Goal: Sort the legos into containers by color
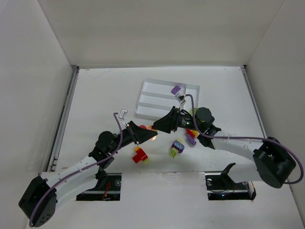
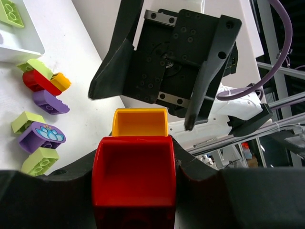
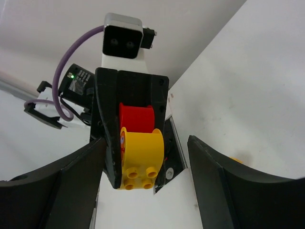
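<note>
My left gripper (image 1: 143, 134) is shut on a red brick (image 2: 134, 176) joined to a yellow-orange brick (image 2: 139, 122), held above the table. My right gripper (image 1: 158, 127) faces it, open, its fingers (image 3: 71, 191) standing either side of the yellow brick (image 3: 142, 152) without touching it. The red brick (image 3: 137, 117) sits deeper between the left fingers (image 3: 107, 143). The white tray (image 1: 157, 93) lies behind, with a purple brick (image 1: 176, 89) in it and a lime green brick (image 2: 10, 12) in another slot.
Loose bricks lie on the table: a red and yellow pair (image 1: 139, 155), a purple and green group (image 1: 176, 147), a purple piece (image 1: 191, 137). The left wrist view shows a green, red and orange stack (image 2: 43, 78) and a purple flowered piece (image 2: 40, 136).
</note>
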Controlling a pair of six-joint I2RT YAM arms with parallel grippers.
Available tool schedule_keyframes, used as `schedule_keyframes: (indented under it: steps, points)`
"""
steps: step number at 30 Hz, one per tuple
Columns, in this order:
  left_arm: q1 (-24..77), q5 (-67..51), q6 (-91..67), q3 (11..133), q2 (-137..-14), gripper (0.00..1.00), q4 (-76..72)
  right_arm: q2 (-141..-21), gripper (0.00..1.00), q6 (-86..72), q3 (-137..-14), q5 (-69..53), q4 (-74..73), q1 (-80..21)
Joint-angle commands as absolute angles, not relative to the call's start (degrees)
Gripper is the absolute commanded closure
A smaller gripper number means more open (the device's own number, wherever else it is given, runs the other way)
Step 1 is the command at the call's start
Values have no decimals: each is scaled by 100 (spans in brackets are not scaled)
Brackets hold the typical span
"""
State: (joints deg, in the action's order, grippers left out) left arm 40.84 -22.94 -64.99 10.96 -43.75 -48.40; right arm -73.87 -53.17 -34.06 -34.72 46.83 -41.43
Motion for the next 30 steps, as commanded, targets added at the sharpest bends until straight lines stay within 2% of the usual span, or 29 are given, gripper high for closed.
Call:
schedule_keyframes:
  steps: [1, 16, 20, 28, 30]
  points:
    - [4135, -2452, -6372, 1380, -4368, 84, -5265, -7549, 27, -5388, -3682, -3647, 5212, -4258]
    - [4135, -2479, -6319, 1406, -4430, 83, -5265, -7840, 59, -5695, -3735, -3727, 5607, -4285]
    - [4109, -2435, -6311, 1406, -4412, 76, -5247, -7778, 63, -5757, -3683, -3691, 5607, -4250]
    - [4047, -2382, -6249, 1389, -4386, 48, -5177, -7778, 63, -5774, -3551, -3595, 5590, -3986]
    - [4038, -2382, -6223, 1389, -4386, 44, -5151, -7813, 63, -5774, -3525, -3595, 5590, -3924]
